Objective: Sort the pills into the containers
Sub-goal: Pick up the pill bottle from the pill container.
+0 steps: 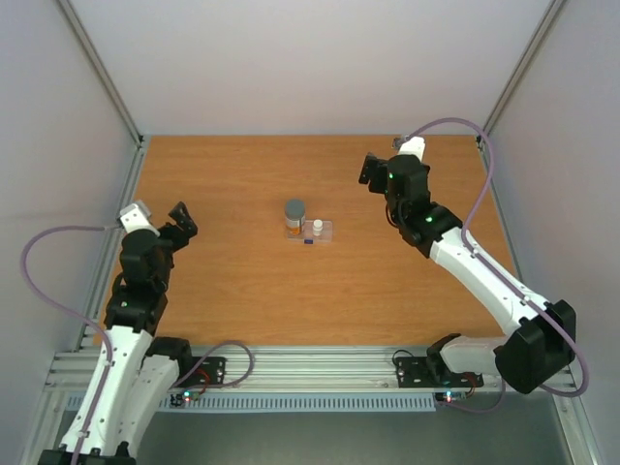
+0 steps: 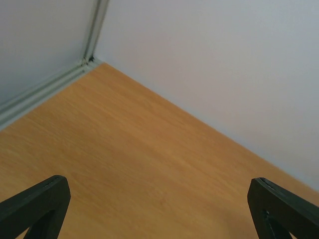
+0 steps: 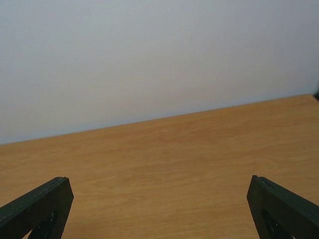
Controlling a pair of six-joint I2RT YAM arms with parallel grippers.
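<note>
Nearest the table's near edge, the left gripper hung over the left side. Its jaws stood wide apart with nothing between them, and its wrist view showed only bare wood running to the far left corner.

Around the middle of the table, well apart from both grippers, lay the task's things. On the near side was one dark blue-purple pill, a mere speck on the wood just beside the near edge of the clear pill box. The other pills were too small to make out. A small white object sat at or on the box; which of the two could not be told. Touching or just beside the box on its left stood an orange bottle with a grey cap.

Farthest off, toward the far right corner, the right gripper was also spread wide and empty, its camera seeing only wood and wall.

The pill was probably very light, hard and smooth, and would likely skid or roll if nudged. A fingertip pinch straight from above, closing across its short axis, looked safest. The thin plastic box would probably slide easily, so the other gripper might need to brace its rim or end wall, away from the cells.
</note>
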